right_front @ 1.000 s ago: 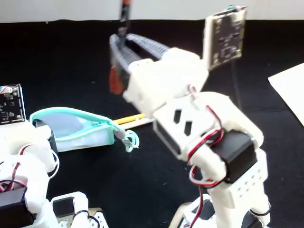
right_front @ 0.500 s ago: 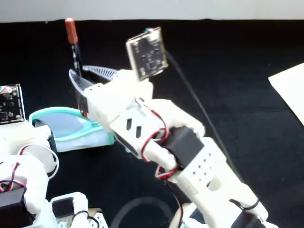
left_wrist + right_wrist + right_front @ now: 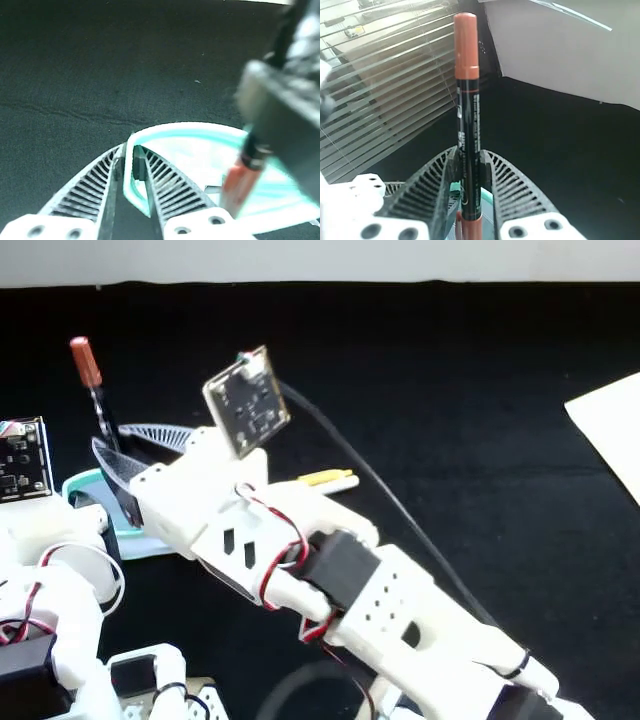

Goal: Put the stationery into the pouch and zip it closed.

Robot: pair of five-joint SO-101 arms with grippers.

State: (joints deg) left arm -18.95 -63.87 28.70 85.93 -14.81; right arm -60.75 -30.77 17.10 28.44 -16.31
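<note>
Table [image 3: 480,390]: flat, black matte top, far edge against a pale wall; faint crease [image 3: 75,112] across the surface in left wrist view. Lying on it: (a) pouch [image 3: 82,483], teal rim, pale body, mouth open, at left, partly hidden in high view; (b) yellow marker [image 3: 325,478] w/ white end, near centre, right of pouch and next to it, approx. parallel to far edge; (c) white sheet [image 3: 610,430], at right edge, cut off by frame, well apart from the rest.

The right arm [image 3: 195,505] is built of white plastic shells around black motor blocks, with red, white and black wires looped between joints. A square circuit board [image 3: 247,403] feeds a black cable [image 3: 320,425]. Its jaws are dark and ribbed. The left arm [image 3: 60,585] matches.
</note>
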